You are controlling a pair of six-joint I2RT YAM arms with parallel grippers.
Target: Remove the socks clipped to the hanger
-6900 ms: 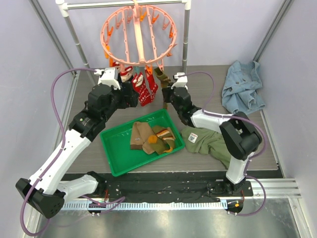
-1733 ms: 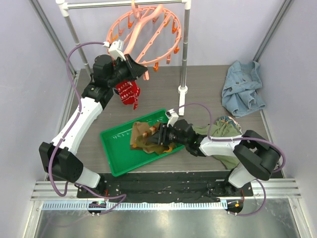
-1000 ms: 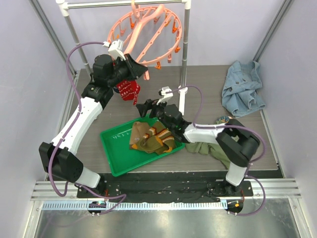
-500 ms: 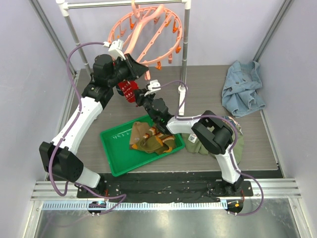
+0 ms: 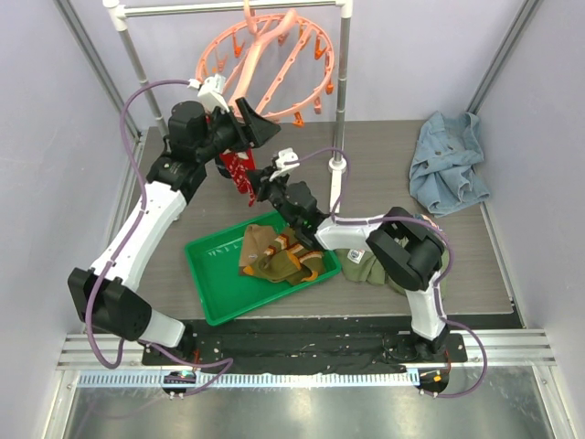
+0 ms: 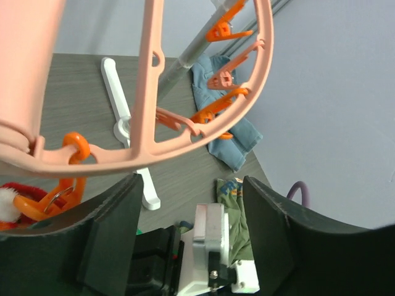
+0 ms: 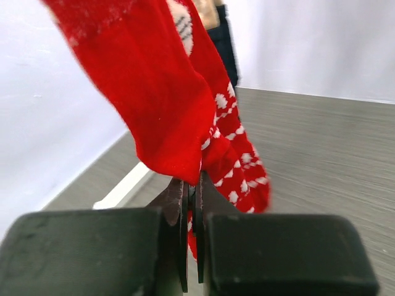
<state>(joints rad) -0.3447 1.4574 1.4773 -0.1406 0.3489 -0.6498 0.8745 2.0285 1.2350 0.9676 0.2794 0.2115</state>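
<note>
The salmon-pink round hanger hangs tilted from the white pole rack. Red socks with a white pattern dangle from its low left side. My right gripper is shut on the lower edge of a red sock; its jaws pinch the cloth. A dark navy sock hangs behind. My left gripper is open just under the hanger rim, fingers wide apart around nothing. An orange peg holds a red sock at the frame's left edge. Olive-brown socks lie in the tray.
A green tray sits at the near middle of the table. An olive-green shirt lies right of it. A blue denim garment lies at the far right. The white rack's pole and foot stand behind my right arm.
My right gripper has left the tray, risen to the hanging red socks and closed on one. My left gripper stays high at the hanger; the hanger has tilted a little.
</note>
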